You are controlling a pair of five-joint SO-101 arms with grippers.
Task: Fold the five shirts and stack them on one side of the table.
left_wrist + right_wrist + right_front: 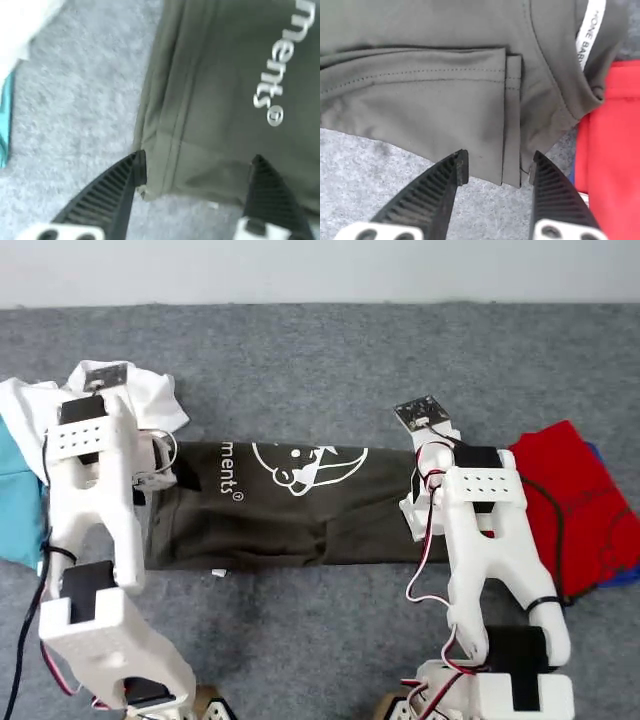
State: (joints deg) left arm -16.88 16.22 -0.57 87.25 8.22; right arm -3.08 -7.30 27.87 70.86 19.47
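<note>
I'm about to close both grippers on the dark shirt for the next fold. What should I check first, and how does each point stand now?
1. Is the left gripper open? Ok.
2. Is one end of the dark shirt between its fingers? Ok, a corner lies there.
3. Is the right gripper open? Ok.
4. Is the other end of the dark shirt between its fingers? Ok, the hem edge sits in the gap.
5. Is the red shirt clear of the right gripper? Cannot tell; it lies right beside one finger.
6. Is the white shirt clear of the left gripper? Ok, it lies apart from the fingers.
</note>
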